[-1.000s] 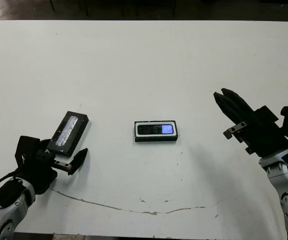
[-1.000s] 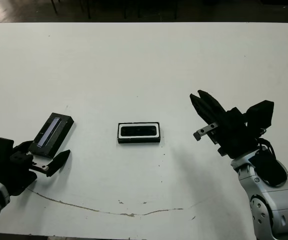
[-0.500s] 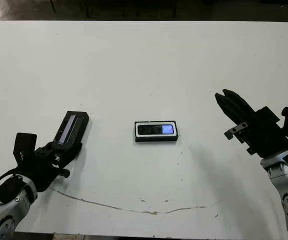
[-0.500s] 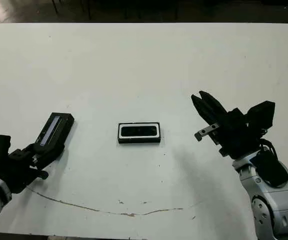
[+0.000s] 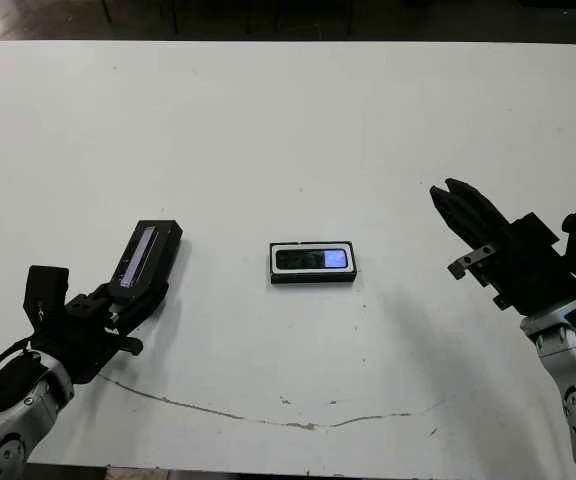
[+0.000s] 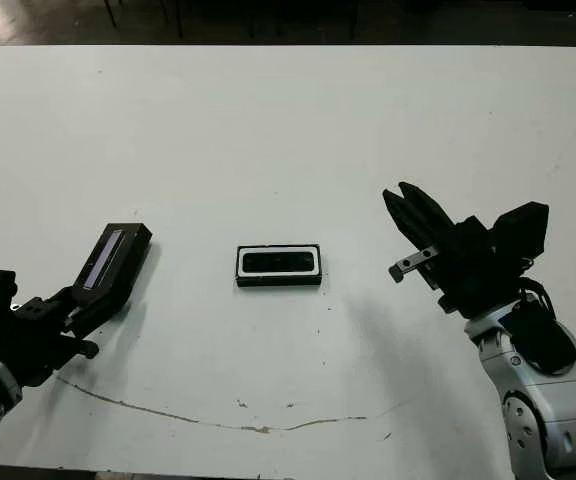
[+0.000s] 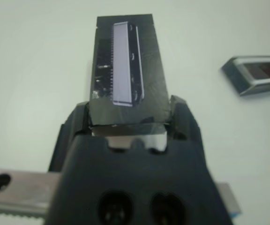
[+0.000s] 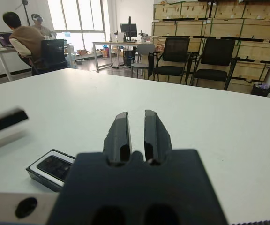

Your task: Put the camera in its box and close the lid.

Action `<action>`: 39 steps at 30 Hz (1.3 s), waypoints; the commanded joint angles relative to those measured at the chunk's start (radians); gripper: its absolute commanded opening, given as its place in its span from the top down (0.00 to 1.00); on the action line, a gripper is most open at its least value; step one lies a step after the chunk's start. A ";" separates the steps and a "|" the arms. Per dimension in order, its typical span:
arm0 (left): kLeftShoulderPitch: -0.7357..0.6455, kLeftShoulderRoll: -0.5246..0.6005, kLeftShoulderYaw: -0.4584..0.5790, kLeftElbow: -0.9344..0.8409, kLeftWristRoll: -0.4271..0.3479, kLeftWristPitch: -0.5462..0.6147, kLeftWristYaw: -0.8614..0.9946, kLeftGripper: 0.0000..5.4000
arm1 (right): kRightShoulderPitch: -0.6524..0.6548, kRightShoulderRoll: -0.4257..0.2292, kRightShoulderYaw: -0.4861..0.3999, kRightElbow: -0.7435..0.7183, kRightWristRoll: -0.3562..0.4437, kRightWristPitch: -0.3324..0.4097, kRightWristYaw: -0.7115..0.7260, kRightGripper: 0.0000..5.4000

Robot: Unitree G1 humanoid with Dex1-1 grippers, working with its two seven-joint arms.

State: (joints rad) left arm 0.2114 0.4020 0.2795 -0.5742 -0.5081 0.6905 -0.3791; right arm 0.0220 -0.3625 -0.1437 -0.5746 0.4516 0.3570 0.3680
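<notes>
The box (image 5: 312, 262), a small black tray with white lining, lies at the table's middle. The camera (image 5: 308, 259) lies inside it, its bluish patch toward the right end. At the left, my left gripper (image 5: 128, 298) is shut on the near end of the lid (image 5: 144, 258). The lid is a flat black cover with a silvery strip (image 7: 124, 63), and it is tilted up off the table. The left wrist view shows the lid's end clamped between both fingers (image 7: 181, 115). My right gripper (image 5: 456, 203) hovers right of the box, shut with nothing in it.
A thin crack line (image 5: 268, 415) runs along the table near its front edge. The box (image 8: 53, 168) also shows in the right wrist view. Beyond the table there are a seated person (image 8: 27, 40) at a desk and black chairs (image 8: 210, 56).
My left gripper, open beside the lid a second ago, has shut on its near end and tipped it up and slightly right. The right arm has barely moved.
</notes>
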 commanded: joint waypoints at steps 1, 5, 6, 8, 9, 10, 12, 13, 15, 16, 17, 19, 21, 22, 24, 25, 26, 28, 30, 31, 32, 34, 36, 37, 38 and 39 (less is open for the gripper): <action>-0.044 0.099 -0.015 0.021 0.045 -0.087 -0.091 0.71 | 0.009 0.003 0.007 0.013 -0.019 -0.008 -0.007 1.00; -0.144 0.187 -0.080 0.100 0.097 -0.238 -0.241 0.71 | 0.004 0.015 0.009 0.005 -0.013 0.004 -0.022 1.00; -0.167 0.199 -0.093 0.126 0.099 -0.266 -0.276 0.71 | 0.004 0.016 0.010 0.001 -0.015 0.006 -0.027 1.00; -0.245 0.222 -0.133 0.186 0.092 -0.298 -0.355 0.71 | 0.005 0.021 0.011 0.000 -0.012 0.006 -0.035 1.00; -0.283 0.231 -0.155 0.208 0.092 -0.301 -0.384 0.71 | 0.007 0.022 0.012 -0.002 -0.016 0.006 -0.040 1.00; -0.317 0.237 -0.175 0.227 0.093 -0.301 -0.406 0.71 | 0.009 0.022 0.013 -0.005 -0.021 0.006 -0.046 1.00; -0.381 0.240 -0.218 0.263 0.100 -0.298 -0.440 0.71 | 0.013 0.021 0.017 -0.010 -0.032 0.002 -0.054 1.00; -0.413 0.243 -0.242 0.280 0.108 -0.291 -0.453 0.71 | 0.016 0.022 0.019 -0.010 -0.037 -0.003 -0.056 1.00; -0.476 0.251 -0.293 0.317 0.136 -0.291 -0.482 0.71 | 0.021 0.021 0.022 -0.018 -0.045 -0.004 -0.061 1.00; -0.508 0.254 -0.321 0.337 0.153 -0.289 -0.498 0.71 | 0.023 0.022 0.022 -0.021 -0.044 -0.001 -0.062 1.00; -0.538 0.259 -0.349 0.358 0.172 -0.290 -0.517 0.71 | 0.025 0.024 0.021 -0.022 -0.042 0.000 -0.062 1.00; -0.582 0.264 -0.389 0.393 0.203 -0.295 -0.547 0.71 | 0.026 0.026 0.020 -0.025 -0.037 0.005 -0.063 1.00; -0.616 0.265 -0.421 0.422 0.225 -0.290 -0.569 0.71 | 0.028 0.027 0.019 -0.023 -0.041 -0.003 -0.061 1.00; -0.632 0.264 -0.438 0.439 0.231 -0.284 -0.584 0.71 | 0.030 0.029 0.018 -0.024 -0.042 0.000 -0.065 1.00; -0.656 0.262 -0.465 0.464 0.243 -0.279 -0.607 0.71 | 0.031 0.029 0.017 -0.025 -0.043 0.005 -0.070 1.00; -0.665 0.257 -0.476 0.478 0.249 -0.286 -0.617 0.71 | 0.032 0.028 0.016 -0.023 -0.044 0.006 -0.070 1.00; -0.673 0.253 -0.485 0.491 0.255 -0.295 -0.627 0.71 | 0.032 0.025 0.016 -0.020 -0.045 0.003 -0.068 1.00; -0.690 0.248 -0.505 0.519 0.271 -0.314 -0.648 0.71 | 0.030 0.023 0.015 -0.012 -0.047 -0.005 -0.063 1.00; -0.708 0.243 -0.522 0.551 0.286 -0.327 -0.665 0.71 | 0.026 0.023 0.016 -0.010 -0.050 0.000 -0.067 1.00; -0.715 0.240 -0.526 0.565 0.291 -0.329 -0.670 0.71 | 0.024 0.025 0.016 -0.007 -0.049 0.000 -0.067 1.00; -0.727 0.234 -0.531 0.585 0.294 -0.325 -0.679 0.71 | 0.022 0.026 0.017 -0.003 -0.050 -0.003 -0.066 1.00; -0.752 0.226 -0.543 0.627 0.306 -0.336 -0.698 0.71 | 0.019 0.025 0.020 0.005 -0.056 -0.008 -0.064 1.00; -0.786 0.222 -0.566 0.671 0.322 -0.339 -0.731 0.71 | 0.015 0.024 0.023 0.009 -0.061 -0.006 -0.064 1.00; -0.800 0.218 -0.574 0.692 0.327 -0.347 -0.749 0.71 | 0.014 0.025 0.024 0.006 -0.063 0.001 -0.069 1.00; -0.810 0.214 -0.577 0.710 0.328 -0.352 -0.763 0.71 | 0.013 0.026 0.025 0.004 -0.065 0.006 -0.072 1.00; -0.818 0.207 -0.578 0.726 0.320 -0.347 -0.780 0.71 | 0.012 0.025 0.025 0.001 -0.065 0.012 -0.075 1.00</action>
State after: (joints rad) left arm -0.6007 0.6174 -0.2852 0.1222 -0.1927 0.3439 -1.1373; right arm 0.0285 -0.3363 -0.1212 -0.5779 0.3916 0.3477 0.2984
